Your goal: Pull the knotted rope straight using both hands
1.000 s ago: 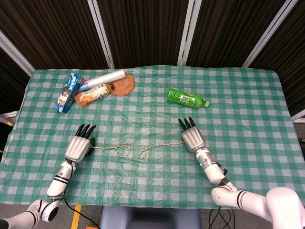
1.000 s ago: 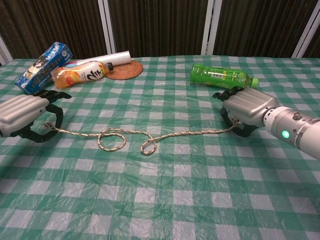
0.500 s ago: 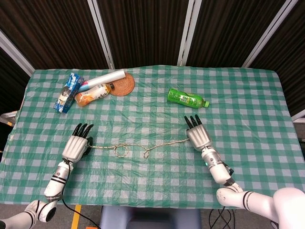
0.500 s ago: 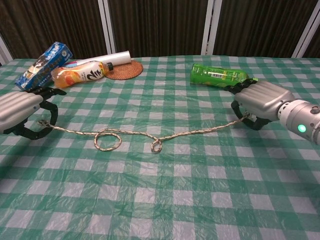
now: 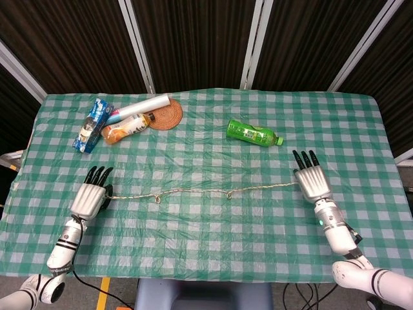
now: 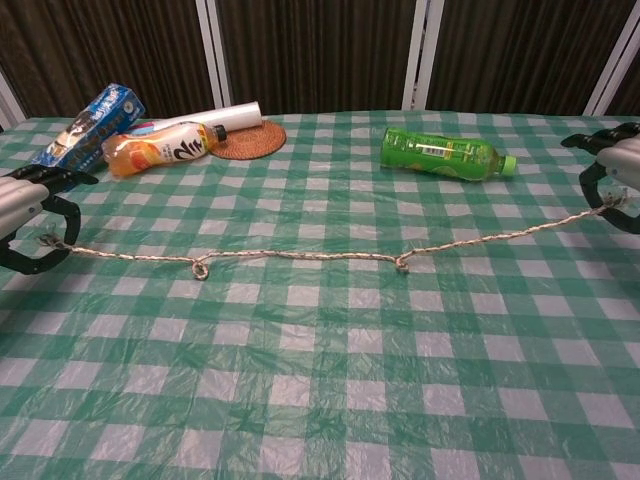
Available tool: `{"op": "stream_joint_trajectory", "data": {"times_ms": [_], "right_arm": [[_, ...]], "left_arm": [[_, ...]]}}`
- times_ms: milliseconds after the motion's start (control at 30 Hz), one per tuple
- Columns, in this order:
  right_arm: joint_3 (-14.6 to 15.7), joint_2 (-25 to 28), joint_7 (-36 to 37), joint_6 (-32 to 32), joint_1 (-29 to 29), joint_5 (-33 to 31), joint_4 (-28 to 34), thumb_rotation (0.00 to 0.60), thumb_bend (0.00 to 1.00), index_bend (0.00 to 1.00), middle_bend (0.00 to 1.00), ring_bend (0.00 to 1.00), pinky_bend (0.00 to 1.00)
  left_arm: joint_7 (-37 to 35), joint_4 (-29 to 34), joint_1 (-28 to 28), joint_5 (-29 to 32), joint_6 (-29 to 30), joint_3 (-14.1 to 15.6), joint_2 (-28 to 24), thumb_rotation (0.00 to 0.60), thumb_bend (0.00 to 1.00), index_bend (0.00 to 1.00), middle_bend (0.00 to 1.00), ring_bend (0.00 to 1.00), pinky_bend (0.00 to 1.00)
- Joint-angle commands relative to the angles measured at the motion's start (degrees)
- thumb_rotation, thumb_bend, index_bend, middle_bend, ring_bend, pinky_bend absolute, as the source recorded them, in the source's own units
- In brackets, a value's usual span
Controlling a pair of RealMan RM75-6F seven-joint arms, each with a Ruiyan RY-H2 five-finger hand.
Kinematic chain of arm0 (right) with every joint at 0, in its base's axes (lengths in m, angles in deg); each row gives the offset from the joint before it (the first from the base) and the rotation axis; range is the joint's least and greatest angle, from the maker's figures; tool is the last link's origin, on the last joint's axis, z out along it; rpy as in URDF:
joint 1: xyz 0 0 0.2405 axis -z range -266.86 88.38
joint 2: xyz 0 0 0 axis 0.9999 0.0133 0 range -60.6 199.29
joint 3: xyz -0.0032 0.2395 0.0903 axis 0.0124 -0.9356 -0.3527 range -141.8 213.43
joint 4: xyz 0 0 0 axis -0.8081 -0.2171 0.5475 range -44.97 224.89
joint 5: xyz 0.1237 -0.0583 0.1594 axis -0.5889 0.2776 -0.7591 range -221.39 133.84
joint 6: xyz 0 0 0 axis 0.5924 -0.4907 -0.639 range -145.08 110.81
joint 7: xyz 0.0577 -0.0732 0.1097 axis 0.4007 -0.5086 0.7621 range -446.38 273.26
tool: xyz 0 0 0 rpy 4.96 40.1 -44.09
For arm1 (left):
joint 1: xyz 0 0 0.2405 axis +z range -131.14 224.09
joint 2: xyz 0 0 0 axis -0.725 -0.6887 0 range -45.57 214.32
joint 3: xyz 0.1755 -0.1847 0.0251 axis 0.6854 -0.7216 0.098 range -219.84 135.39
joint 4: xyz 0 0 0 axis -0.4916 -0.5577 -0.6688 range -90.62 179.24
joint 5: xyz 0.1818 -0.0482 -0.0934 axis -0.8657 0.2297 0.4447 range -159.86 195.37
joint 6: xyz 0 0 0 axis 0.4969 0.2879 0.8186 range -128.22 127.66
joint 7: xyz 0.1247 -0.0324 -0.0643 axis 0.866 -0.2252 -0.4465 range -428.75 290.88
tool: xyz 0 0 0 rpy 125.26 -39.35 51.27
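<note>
Knotted rope (image 5: 193,192): nearly straight between left robot hand (image 5: 87,197) and right robot hand (image 5: 312,181), both grasping ends. Risk: overpull slips an end free.

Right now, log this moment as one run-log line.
left hand: holds rope end | right hand: holds other end | beige knotted rope: nearly straight, two small knots

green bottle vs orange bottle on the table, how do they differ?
The green bottle lies alone right of centre, cap pointing right. The orange bottle lies far left, touching the white roll beside the blue carton; its dark cap points toward the woven coaster. Both lie on their sides.
</note>
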Motion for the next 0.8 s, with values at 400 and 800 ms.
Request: {"op": "stream_joint_trajectory", "data": {"times_ms": [400,800], "right_arm": [[1.8,2.5,9.4,-0.8,4.3,1.8,-5.6,0.6,0.62,0.75,0.06,0.0,0.0],[2.0,1.0,13.0,-3.6,5.7,1.6,-11.2,0.6,0.62,0.75,0.06,0.0,0.0]], "left_arm": [[-0.9,-2.9,0.7,0.8,-1.3,0.2,0.7,0.6,0.43,0.62,0.07,0.0,0.02],[-1.7,-4.5,0.6,1.0,-1.7,-0.1,1.1,0.6,0.43,0.62,0.07,0.0,0.02]]}}
